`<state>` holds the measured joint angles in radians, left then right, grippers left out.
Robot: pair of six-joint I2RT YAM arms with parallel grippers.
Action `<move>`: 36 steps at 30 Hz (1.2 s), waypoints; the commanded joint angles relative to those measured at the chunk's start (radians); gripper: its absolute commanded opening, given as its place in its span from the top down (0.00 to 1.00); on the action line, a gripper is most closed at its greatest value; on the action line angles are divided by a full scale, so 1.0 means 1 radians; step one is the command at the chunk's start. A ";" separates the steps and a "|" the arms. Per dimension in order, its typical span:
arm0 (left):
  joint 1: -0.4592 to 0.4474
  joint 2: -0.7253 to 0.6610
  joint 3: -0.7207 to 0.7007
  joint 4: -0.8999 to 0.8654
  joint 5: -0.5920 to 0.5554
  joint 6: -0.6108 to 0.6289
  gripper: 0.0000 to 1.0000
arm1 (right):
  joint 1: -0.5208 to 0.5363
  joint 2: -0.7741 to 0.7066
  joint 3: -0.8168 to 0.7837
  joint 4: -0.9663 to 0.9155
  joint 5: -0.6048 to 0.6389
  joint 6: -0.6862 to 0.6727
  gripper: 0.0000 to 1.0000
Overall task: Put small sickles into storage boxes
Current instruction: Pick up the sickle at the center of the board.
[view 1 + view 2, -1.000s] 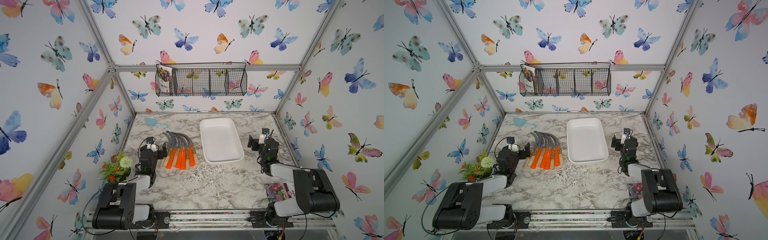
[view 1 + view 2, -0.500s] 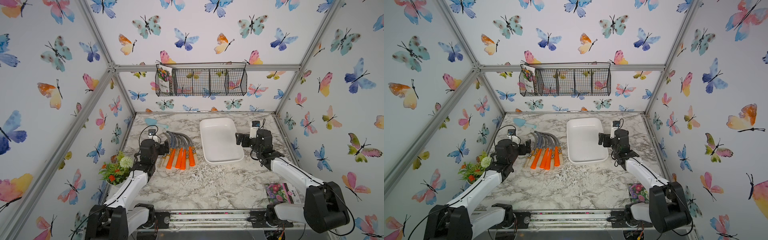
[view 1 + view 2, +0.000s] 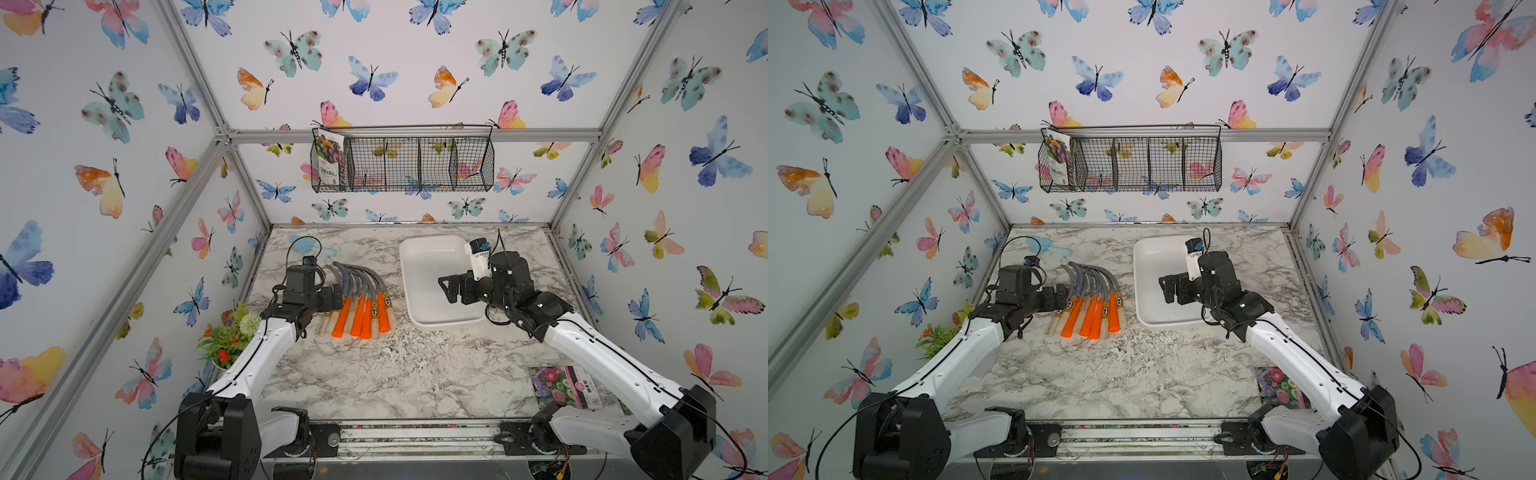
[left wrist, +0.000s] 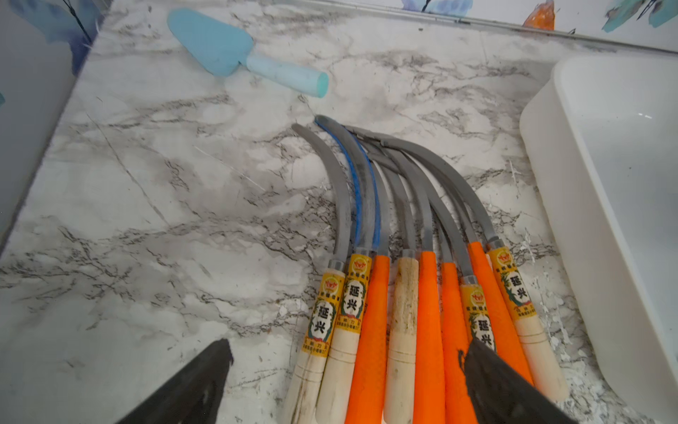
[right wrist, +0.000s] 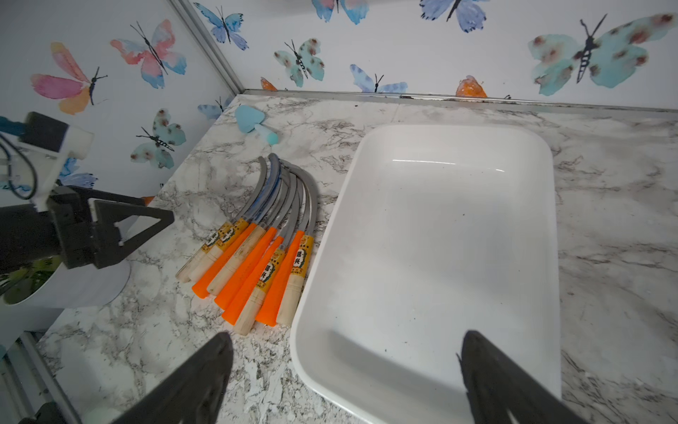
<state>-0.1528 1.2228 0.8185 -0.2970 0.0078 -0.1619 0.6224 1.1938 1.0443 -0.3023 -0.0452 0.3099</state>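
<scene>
small sickles [image 3: 359, 301]: one tight fan lying flat on the marble surface [image 3: 374, 374], left of centre. long axes run front to back, slightly splayed. handles (orange and pale wood, some with yellow labels) point toward the robot. grey blades point toward the back wall, tips curling to the robot's left. one blade carries a blue edge strip.

storage box [image 3: 428, 266]: white tray just right of the fan, long axis also front to back. the nearest handle sits just beside its rim; cannot tell if they touch. all sickles lie outside it.

left pincer [image 4: 343, 352]: released, jaws spread wide, poised over the handle ends, gripping nothing.

right pincer [image 5: 345, 341]: released, jaws wide, hanging over the near part of the box, gripping nothing.

blue trowel [image 4: 234, 55]: behind the blade tips, apart from them.
</scene>
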 commanded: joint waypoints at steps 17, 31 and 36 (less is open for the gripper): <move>-0.001 0.317 0.236 -0.328 -0.023 0.033 0.02 | 0.235 0.169 0.351 -0.331 0.082 0.072 0.02; 0.035 0.408 0.254 -0.294 -0.033 0.034 0.54 | 0.362 0.311 0.453 -0.323 0.087 0.113 0.02; 0.050 0.445 0.254 -0.274 -0.008 0.036 0.57 | 0.362 0.328 0.457 -0.328 0.087 0.115 0.02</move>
<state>-0.1120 1.6386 1.0626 -0.5789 -0.0200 -0.1310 0.9833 1.5066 1.4696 -0.6128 0.0307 0.4114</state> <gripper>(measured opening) 0.424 0.983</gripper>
